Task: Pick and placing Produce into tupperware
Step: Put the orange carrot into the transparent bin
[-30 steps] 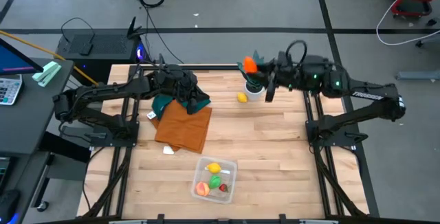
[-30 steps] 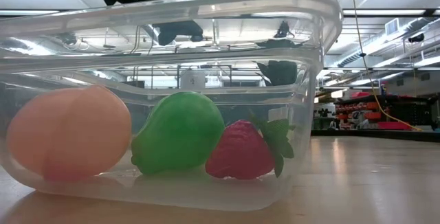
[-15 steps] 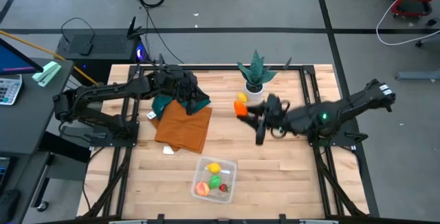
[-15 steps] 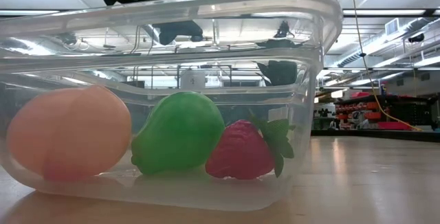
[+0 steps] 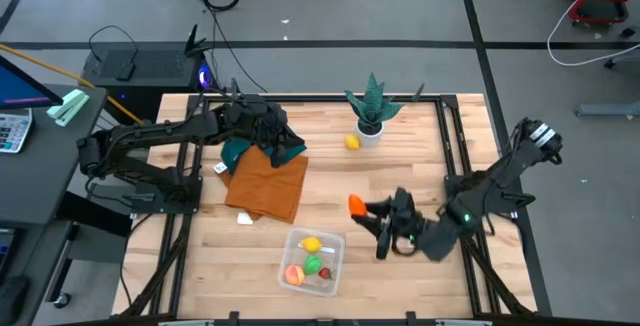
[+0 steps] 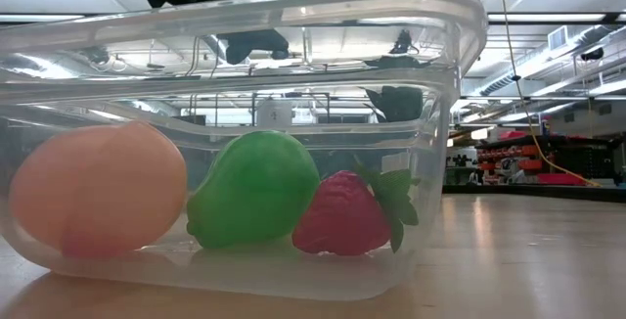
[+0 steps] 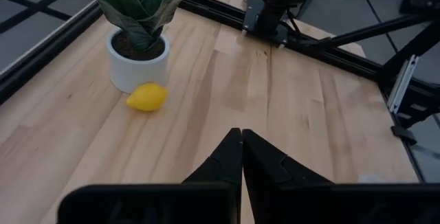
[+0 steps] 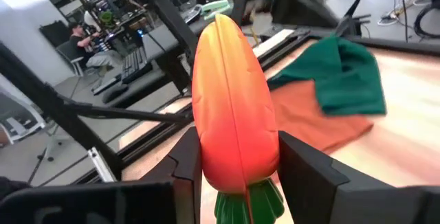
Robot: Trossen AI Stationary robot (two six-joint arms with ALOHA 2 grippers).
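Observation:
My right gripper [image 5: 364,210] hangs over the table just right of and beyond the tupperware [image 5: 338,249], shut on an orange toy carrot [image 5: 356,204] that fills the right wrist view [image 8: 234,107]. The clear tupperware holds a yellow piece [image 5: 311,245], a green one [image 6: 254,197], a peach-coloured one [image 6: 98,202] and a red strawberry [image 6: 342,216]. A yellow lemon [image 5: 352,143] lies on the wood against the white plant pot [image 5: 369,132]. My left gripper [image 7: 242,141] is shut and waits near the cloths at the far left. My right gripper pinches the carrot's thick end [image 8: 237,162], just above its green leaves [image 8: 249,207], between the two fingers [image 8: 189,162]. The fingers come roughly level from the table's right. The carrot lies along them with its tip sticking out past the fingertips, lifted clear of the table.
An orange cloth [image 5: 268,184] and a green cloth [image 5: 262,146] lie left of centre, under the left arm. The spiky potted plant [image 5: 372,101] stands at the far edge. Bare wood lies between the plant and the tupperware. Black frame rails run along the table's sides.
My right gripper has swung from beside the potted plant at the far edge toward the near edge, ending beside the tupperware. It stays shut on the carrot, which travels with it. The lemon and the left arm have kept still.

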